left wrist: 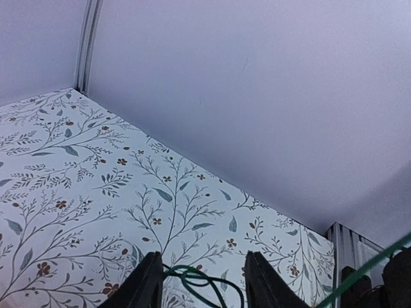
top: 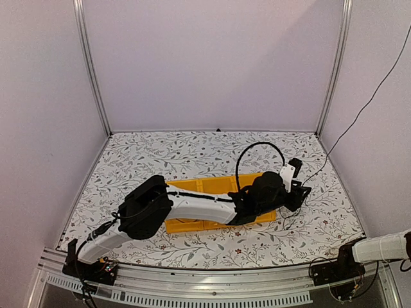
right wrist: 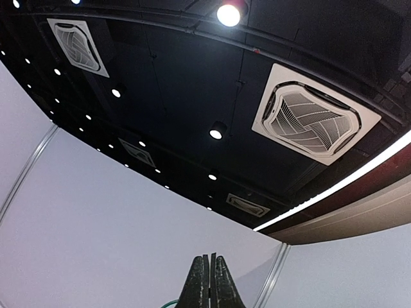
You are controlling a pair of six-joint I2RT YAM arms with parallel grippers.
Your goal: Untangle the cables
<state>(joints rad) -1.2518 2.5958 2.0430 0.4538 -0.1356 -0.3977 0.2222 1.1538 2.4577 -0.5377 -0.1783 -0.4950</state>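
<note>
The left arm (top: pixel 192 206) reaches from the near left corner across the yellow bin (top: pixel 192 187) to the bin's right end, low over the flowered table (top: pixel 160 154). In the left wrist view the left gripper (left wrist: pixel 202 255) stands open, its two dark fingers (left wrist: pixel 146 282) apart with bare table showing between them. The green cable (left wrist: pixel 200 278) lies in that gap as a small flat loop of several turns. It sits low between the fingers and nearer the left-hand one, whose inner edge it seems to touch; the other finger is clear of it, so the cable is not pinched. A straight green strand (left wrist: pixel 366 263) slants across the bottom right corner of that view, outside the fingers; whether it belongs to the same cable I cannot tell. From above, thin dark cables (top: pixel 287 215) trail on the table just beyond the bin's right end, beside the wrist, their colours too faint to tell there.

The right arm (top: pixel 382 247) sits at the near right corner, well apart from the bin. Its wrist camera looks up at the ceiling (right wrist: pixel 160 96), and the right gripper (right wrist: pixel 210 258) is closed, finger against finger. A speck of green (right wrist: pixel 170 305) shows at the bottom edge just left of those fingers; whether it is held I cannot tell
</note>
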